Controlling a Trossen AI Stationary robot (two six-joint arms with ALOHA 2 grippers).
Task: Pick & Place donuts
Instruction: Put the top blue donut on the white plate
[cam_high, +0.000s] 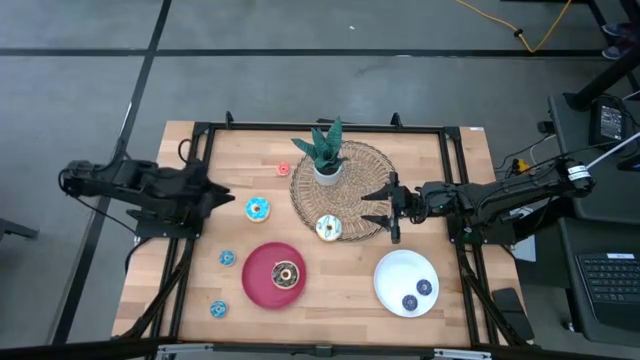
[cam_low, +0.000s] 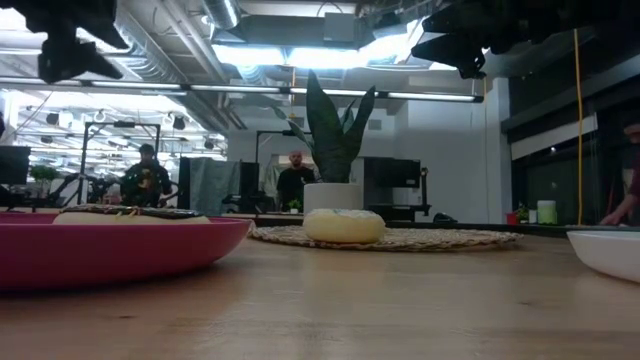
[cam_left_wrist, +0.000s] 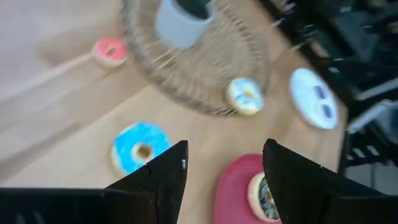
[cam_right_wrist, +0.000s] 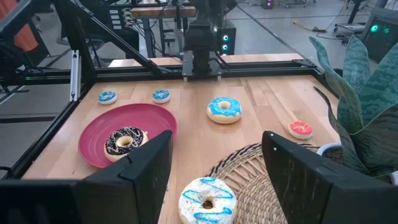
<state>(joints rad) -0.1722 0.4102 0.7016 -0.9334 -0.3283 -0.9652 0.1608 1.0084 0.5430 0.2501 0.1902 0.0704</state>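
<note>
1. A potted plant (cam_high: 326, 152) is standing on the woven mat (cam_high: 352, 205), beside the cream donut (cam_high: 328, 228).
2. The red plate (cam_high: 258, 285) is carrying the chocolate donut (cam_high: 286, 274); the white plate (cam_high: 392, 290) is holding two small ones (cam_high: 417, 294).
3. Both grippers' jaws, left (cam_high: 226, 196) and right (cam_high: 378, 208), are hanging released, grasping nothing.

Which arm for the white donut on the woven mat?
Right. The right gripper is open just beside the white donut on the woven mat; the left gripper sits farther off, nearer the blue donut.
</note>
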